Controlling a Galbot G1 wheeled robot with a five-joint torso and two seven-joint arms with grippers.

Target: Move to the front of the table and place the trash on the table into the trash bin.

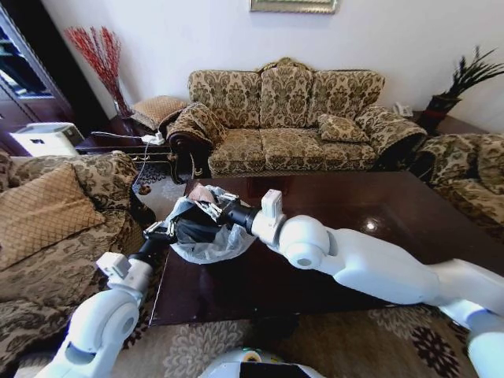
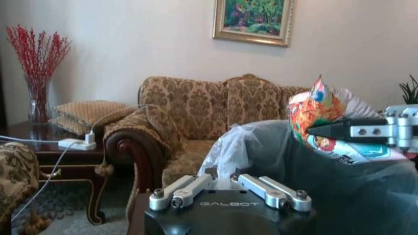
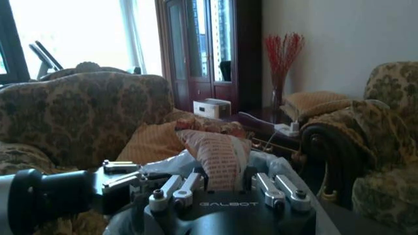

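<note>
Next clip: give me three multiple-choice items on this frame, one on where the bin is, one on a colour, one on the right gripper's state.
1. Where is the trash bin?
A. on the table's corner
B. on the sofa
C. on the rug

2. What colour are the stems in the vase?
A. red
B. blue
C. white

3. What is the right gripper doing?
A. hanging shut
B. letting go of a wrapper
C. parked low

Key: 1 A, it sits on the table by the left gripper; 2 A, the stems are red; 3 B, its fingers are letting go of the wrapper over the bin.
</note>
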